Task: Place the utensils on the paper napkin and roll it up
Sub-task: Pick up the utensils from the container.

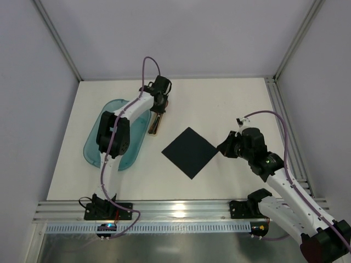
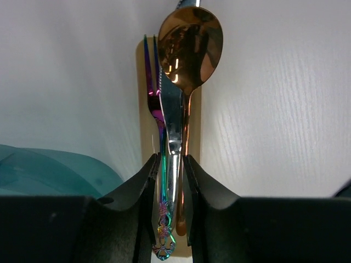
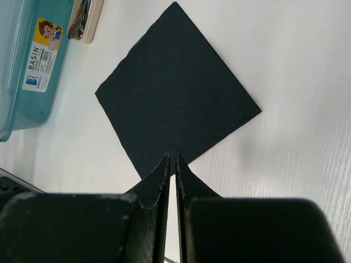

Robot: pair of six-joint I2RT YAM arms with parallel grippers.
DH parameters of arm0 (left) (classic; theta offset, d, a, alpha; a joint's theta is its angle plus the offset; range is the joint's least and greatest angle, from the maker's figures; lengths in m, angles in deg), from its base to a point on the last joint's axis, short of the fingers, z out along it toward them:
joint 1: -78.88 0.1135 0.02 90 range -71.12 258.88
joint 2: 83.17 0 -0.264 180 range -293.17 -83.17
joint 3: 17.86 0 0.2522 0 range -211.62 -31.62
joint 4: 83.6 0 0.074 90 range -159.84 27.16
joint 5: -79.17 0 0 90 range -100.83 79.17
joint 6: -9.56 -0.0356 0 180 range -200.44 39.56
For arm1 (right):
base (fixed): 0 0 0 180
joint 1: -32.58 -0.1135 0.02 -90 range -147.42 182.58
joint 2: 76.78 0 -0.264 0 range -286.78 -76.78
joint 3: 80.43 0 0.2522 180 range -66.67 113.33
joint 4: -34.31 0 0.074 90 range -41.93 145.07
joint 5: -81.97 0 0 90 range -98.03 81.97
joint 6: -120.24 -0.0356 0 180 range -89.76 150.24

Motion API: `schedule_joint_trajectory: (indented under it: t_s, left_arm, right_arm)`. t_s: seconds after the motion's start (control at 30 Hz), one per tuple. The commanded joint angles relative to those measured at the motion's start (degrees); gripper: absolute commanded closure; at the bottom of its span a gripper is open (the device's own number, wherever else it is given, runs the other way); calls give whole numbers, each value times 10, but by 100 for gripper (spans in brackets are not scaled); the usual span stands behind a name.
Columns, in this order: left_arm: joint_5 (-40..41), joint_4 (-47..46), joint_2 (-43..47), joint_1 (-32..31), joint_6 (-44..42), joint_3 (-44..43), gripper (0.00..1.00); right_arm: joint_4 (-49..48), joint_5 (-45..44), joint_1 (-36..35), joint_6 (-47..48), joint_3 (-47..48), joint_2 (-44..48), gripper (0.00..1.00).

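Observation:
The utensils (image 2: 174,118) are a copper spoon (image 2: 190,45), a silvery knife and a rainbow-tinted fork (image 2: 153,82), bundled lengthwise over a small tan tray (image 2: 141,104). My left gripper (image 2: 171,164) is part open over their handles. From above, this gripper (image 1: 158,108) hangs over the tray and the utensils (image 1: 154,126), right of the tub. The paper napkin (image 1: 189,152) lies flat as a dark diamond mid-table. My right gripper (image 1: 224,148) is shut and holds nothing, its tips (image 3: 173,159) high up by the right corner of the napkin (image 3: 175,93).
A translucent teal tub (image 1: 112,139) sits left of the tray, under the left arm; its labelled wall (image 3: 27,60) shows in the right wrist view. White walls and metal rails close in the table on all sides.

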Motion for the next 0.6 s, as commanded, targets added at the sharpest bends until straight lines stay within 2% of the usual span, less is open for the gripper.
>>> schedule_joint_trajectory:
  t_s: [0.0,0.2,0.57]
  left_arm:
    - [-33,-25,-5,-4,-10,-11,74]
    - [-46,-59,1,-6,-9,22,69]
    - [-18,-61,-31,-5,-10,30,70]
  right_arm:
    - [-20,-1,-4,-4,-2,0,91]
    - [-10,-10,-3,1,-9,7,92]
    - [2,-19,-4,6,-5,20,92]
